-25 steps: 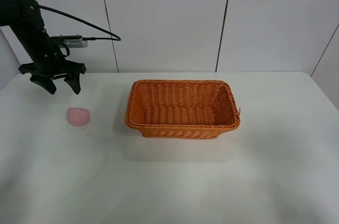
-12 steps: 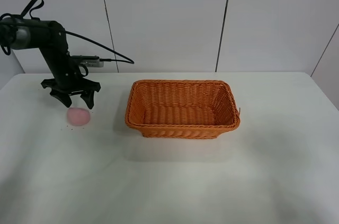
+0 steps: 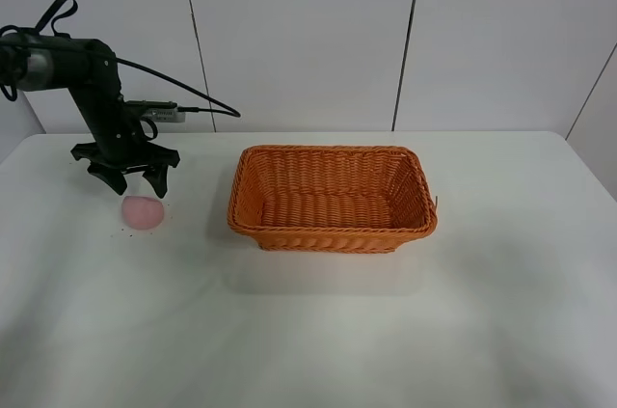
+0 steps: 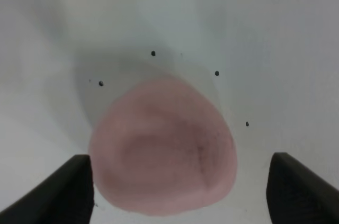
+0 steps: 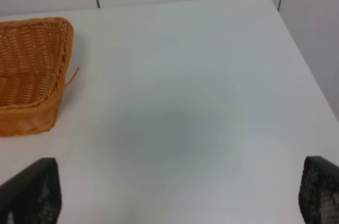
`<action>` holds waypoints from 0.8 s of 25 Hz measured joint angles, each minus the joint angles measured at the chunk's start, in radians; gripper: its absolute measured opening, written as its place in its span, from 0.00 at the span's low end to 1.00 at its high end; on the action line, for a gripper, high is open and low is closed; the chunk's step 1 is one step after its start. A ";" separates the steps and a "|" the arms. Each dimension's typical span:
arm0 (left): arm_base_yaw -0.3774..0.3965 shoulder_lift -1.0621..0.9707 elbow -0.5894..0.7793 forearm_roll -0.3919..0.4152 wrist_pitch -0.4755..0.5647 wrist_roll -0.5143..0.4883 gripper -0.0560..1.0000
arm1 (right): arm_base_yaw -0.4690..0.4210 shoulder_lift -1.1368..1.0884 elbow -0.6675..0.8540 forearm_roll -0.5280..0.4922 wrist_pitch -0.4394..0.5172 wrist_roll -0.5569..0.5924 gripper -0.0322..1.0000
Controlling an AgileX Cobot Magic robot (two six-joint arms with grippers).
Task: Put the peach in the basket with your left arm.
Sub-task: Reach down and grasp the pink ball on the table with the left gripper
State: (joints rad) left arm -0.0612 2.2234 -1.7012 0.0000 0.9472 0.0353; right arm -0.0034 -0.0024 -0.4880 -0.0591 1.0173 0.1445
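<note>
White table (image 3: 318, 331) holds a pale pink peach (image 3: 143, 212) left of the orange-brown wicker basket (image 3: 333, 198); my left tool (image 3: 135, 186) hangs spread over it, pre-grasp. Next I lower and pinch.

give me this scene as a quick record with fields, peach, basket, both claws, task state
peach: on the table, left of the basket in the high view, not gripped
basket: upright, empty
left claw: open, poised over the peach, a finger on either side
right claw: open, holds nothing, basket corner in its view
task state: peach not yet in basket
</note>
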 joint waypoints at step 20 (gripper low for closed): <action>0.001 0.069 0.000 0.012 0.007 -0.005 0.23 | 0.000 0.000 0.000 0.000 0.000 0.000 0.70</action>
State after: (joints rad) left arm -0.0601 2.2924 -1.7010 0.0120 0.9546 0.0300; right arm -0.0034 -0.0024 -0.4880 -0.0591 1.0173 0.1445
